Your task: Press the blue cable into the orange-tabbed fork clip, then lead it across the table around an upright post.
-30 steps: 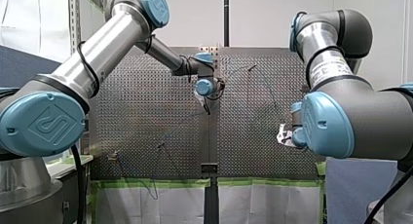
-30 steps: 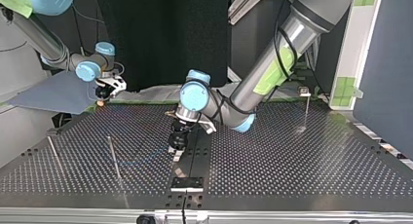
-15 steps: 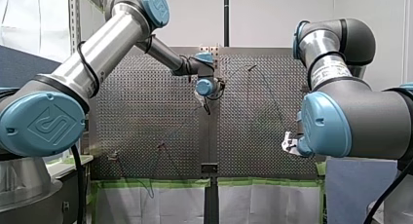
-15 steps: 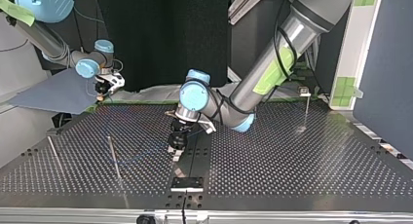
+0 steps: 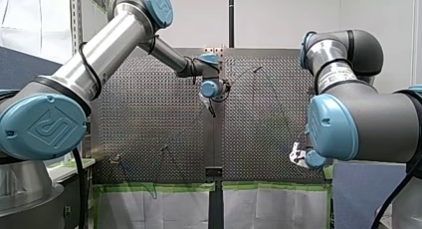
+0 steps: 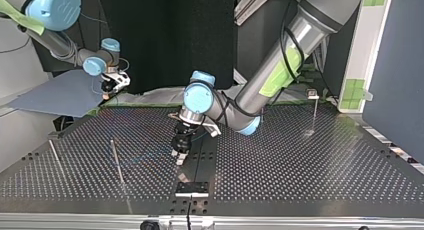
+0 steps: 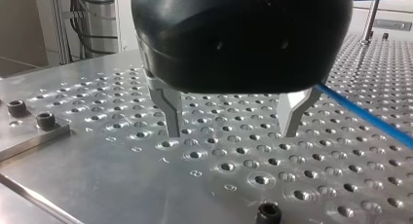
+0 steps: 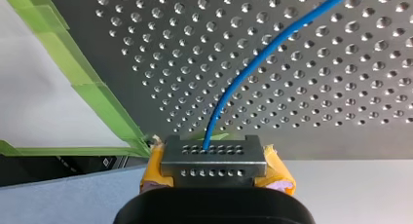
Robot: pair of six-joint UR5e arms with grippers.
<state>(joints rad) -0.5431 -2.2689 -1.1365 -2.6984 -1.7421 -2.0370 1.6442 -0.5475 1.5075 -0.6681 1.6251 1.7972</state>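
The blue cable, thin, smooth and round, is clamped in my right pincer between its yellow pads and curves away ahead of it over the perforated metal table. A strip of green tape lines the table edge beside this pincer. The metal fingers of my left pincer stand apart, holding nothing; the cable passes just beside one finger.

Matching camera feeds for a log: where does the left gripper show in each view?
Front view: my left gripper, upper centre.
Top view: centre, pointing down at the table.
Left wrist view: its own open fingers.
Right wrist view: not in it.
Shared landmark: perforated table.
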